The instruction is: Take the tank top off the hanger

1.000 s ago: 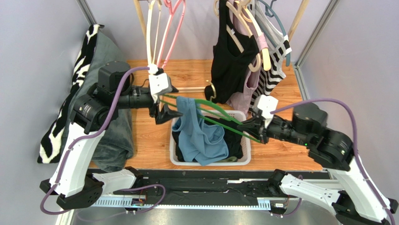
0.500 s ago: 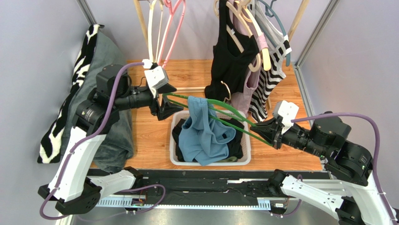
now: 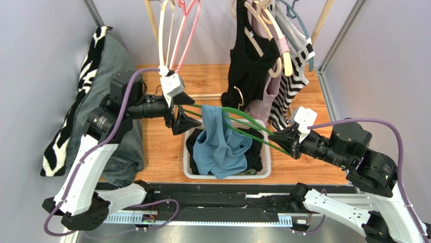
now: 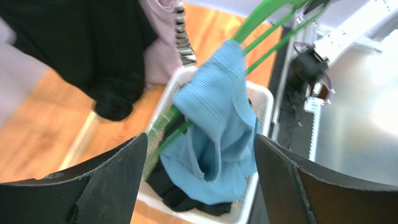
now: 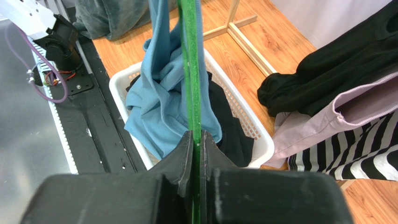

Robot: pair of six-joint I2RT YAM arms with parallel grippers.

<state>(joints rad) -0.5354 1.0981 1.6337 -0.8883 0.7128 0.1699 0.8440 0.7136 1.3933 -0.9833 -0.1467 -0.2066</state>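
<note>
Shows two grippers, the left gripper (image 3: 195, 112) and the right gripper (image 3: 277, 138), one green hanger (image 3: 243, 115), one blue tank top (image 3: 217, 149), one white basket (image 3: 187, 164), three hung garments, namely a black garment (image 3: 248, 66), a lilac garment (image 3: 261, 108) and a striped garment (image 3: 292, 85), two heaped cloths, a zebra-print cloth (image 3: 58, 144) and a grey cloth (image 3: 124, 147), plus empty hangers (image 3: 163, 40) too bunched to count.

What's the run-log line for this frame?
right end effector: shut on green hanger | left end effector: open at hanger end | blue tank top: draped on hanger, lower part in white basket | task: not done
</note>
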